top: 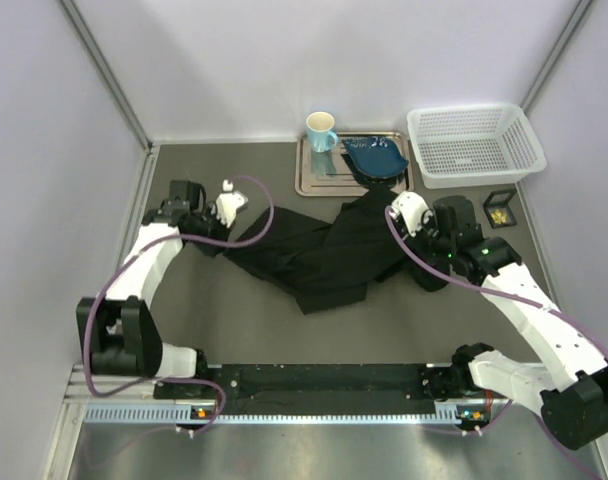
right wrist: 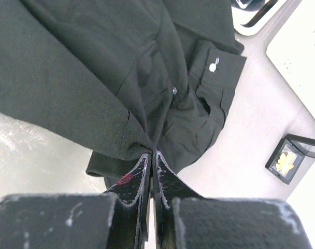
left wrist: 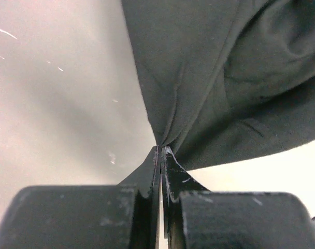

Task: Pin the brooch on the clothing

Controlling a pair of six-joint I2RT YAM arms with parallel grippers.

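Top external view: two arms bent inward, left gripper [left wrist: 161,150] pinching the left edge and right gripper [right wrist: 152,154] pinching the right side of one crumpled black clothing [top: 314,255] mid-table [top: 234,320], one golden leaf-shaped brooch [right wrist: 285,162] lying apart in a small black box [right wrist: 276,150] near the far right edge.

You have a dark grey matte worktop [top: 234,330] boxed in on three sides by plain pale panels: a left wall [top: 44,150], a back wall [top: 314,60] and a right wall [top: 599,110], all with a faint lilac cast. Grey metal posts [top: 104,70] run up the two back corners. Along the near edge you see a slotted aluminium rail [top: 314,412], then a brushed metal sheet [top: 314,455]. The light is soft and even, with weak shadows.
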